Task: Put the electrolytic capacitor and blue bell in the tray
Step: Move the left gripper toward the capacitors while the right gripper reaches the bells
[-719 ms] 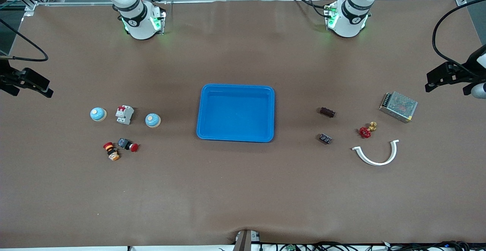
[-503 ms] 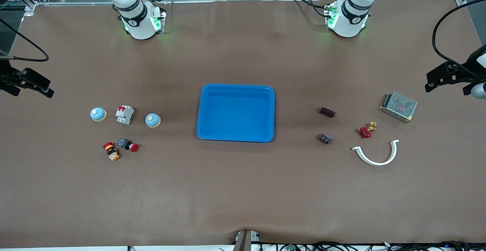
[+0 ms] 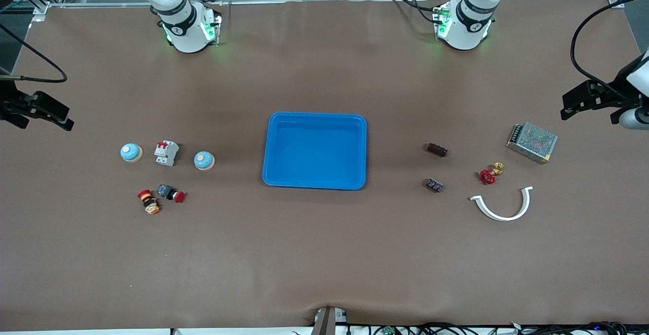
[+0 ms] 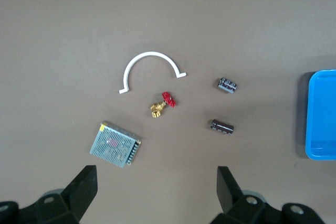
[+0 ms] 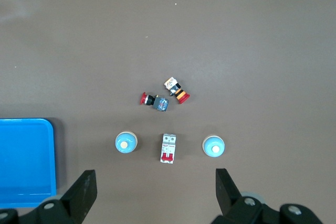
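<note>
Jaws of both grippers stand wide and hold nothing. The left gripper (image 3: 572,106) hangs over the table edge at its own arm's end, at about two o'clock from the tray (image 3: 314,152) in the front view. It has crept slightly inward over the last half second. The right gripper (image 3: 53,114) sits at about ten o'clock and has barely shifted.

So the task is only starting, and the tray is bare. Two dark electrolytic capacitors lie at three o'clock from the tray, one (image 3: 437,149) farther from the front camera than the other (image 3: 434,185). Two blue bells lie at nine o'clock, the closer bell (image 3: 204,160) and the outer bell (image 3: 131,152), with a circuit breaker (image 3: 166,152) between them. The left arm's drift suggests its side comes first.
</note>
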Available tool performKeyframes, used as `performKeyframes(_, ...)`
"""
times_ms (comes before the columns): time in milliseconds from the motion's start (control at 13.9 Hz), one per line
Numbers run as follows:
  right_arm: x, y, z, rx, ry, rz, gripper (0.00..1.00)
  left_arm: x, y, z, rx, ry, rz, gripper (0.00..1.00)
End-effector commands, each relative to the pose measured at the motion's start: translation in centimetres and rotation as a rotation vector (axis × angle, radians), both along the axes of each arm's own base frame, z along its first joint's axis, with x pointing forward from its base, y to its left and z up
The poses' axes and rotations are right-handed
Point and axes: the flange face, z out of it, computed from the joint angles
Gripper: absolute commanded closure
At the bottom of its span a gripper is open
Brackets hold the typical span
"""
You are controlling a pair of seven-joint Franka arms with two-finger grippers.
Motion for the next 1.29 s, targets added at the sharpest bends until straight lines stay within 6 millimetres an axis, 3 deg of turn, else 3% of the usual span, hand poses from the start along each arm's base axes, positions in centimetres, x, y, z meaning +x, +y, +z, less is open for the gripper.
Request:
performKeyframes(0, -0.1, 0.4, 0.1, -0.006, 0.003, 0.012, 0.00, -1.5, 0.1, 0.1, -0.002, 0.031, 0.085, 0.00)
performKeyframes(144, -0.1, 1.3, 0.2, -0.007, -0.001, 0.027, 0.00, -1.5, -0.3, -0.5, 0.002, 0.041, 0.095, 0.00)
performKeyframes(360, 0.0, 1.2, 0.3, -0.008, -0.005, 0.027, 0.00, -1.5, -1.2, -2.7, -0.002, 0.065, 0.272, 0.00)
performKeyframes(503, 0.0, 0.6, 0.3, -0.006, -0.005, 0.018, 0.00, -1.5, -2.6, -5.3, 0.007, 0.080, 0.367, 0.00)
performKeyframes(647, 0.7, 0.5, -1.6, -0.008, 0.036, 0.014, 0.00, -1.4, -3.4, -8.0, 0.013, 0.085, 0.454, 0.00)
performKeyframes(1007, 0.9, 0.2, -3.5, -0.011, 0.094, 0.035, 0.00, -1.3, -4.2, -14.8, -0.006, 0.050, 0.696, 0.00)
performKeyframes(1151, 1.3, -1.1, -4.6, -0.025, 0.106, 0.086, 0.00, -1.2, -4.6, -16.9, -0.012, 0.038, 0.755, 0.00)
performKeyframes(1223, 1.6, -3.0, -5.3, -0.026, 0.109, 0.178, 0.00, -1.0, -5.1, -17.9, -0.020, 0.023, 0.785, 0.00)
